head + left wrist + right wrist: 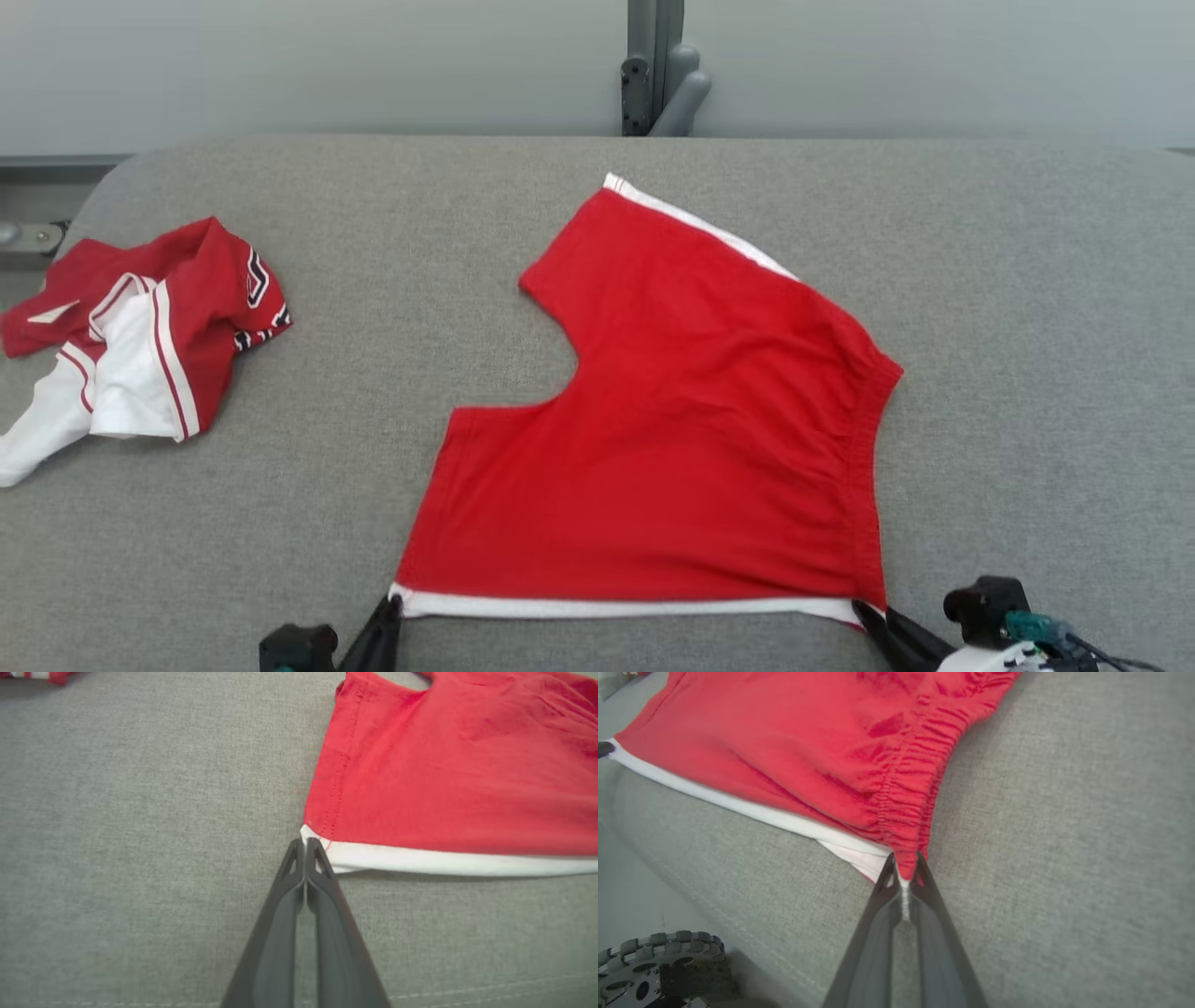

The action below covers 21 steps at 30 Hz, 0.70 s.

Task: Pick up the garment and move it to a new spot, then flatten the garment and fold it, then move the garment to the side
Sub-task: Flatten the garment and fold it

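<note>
The garment (672, 420) is a pair of red shorts with white side stripes, spread flat on the grey padded table (1027, 327). Its white-striped edge runs along the near side. My left gripper (390, 607) is shut, pinching the near-left hem corner of the garment (444, 765); in the left wrist view the left gripper (306, 843) meets the white stripe's tip. My right gripper (868, 611) is shut on the near-right corner at the gathered waistband. Red cloth of the garment (808, 742) shows between the right gripper's (906, 868) fingers.
A second, crumpled red and white garment (140, 327) lies at the table's left. A grey post (653, 65) stands behind the far edge. The table's near edge runs just below both grippers, with the robot's wheel (658, 961) under it.
</note>
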{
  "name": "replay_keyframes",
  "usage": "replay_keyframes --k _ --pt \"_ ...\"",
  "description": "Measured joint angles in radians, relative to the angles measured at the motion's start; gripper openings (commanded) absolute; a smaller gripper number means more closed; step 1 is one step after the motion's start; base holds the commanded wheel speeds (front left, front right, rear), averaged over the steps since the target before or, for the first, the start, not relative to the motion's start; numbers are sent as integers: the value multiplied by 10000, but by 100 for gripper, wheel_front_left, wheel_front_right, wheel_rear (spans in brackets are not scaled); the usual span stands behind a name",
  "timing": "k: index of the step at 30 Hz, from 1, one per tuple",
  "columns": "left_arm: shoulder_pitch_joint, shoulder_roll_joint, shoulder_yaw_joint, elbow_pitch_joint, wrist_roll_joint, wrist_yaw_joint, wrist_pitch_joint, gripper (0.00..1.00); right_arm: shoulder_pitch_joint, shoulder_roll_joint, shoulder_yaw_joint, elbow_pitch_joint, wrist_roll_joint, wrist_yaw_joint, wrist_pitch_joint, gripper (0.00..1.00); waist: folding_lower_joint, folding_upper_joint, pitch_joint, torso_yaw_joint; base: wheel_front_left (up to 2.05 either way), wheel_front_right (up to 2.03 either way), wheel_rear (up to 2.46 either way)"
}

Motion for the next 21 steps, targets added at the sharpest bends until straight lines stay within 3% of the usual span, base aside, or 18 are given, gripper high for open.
replay_keyframes --k 8,13,21 --pt "1150 180 -52 -12 -307 0 2 0 1280 90 128 8 31 2 33 0 0 0 -929 -53 0 0 0" --pt "1229 276 2 -435 -303 0 2 0 1482 63 -67 -439 82 2 81 0 0 0 -952 36 0 0 0" --pt "-966 571 -395 -1722 65 2 2 0 334 35 -1783 -1628 -242 -4 92 0 0 0 -228 -95 0 0 0"
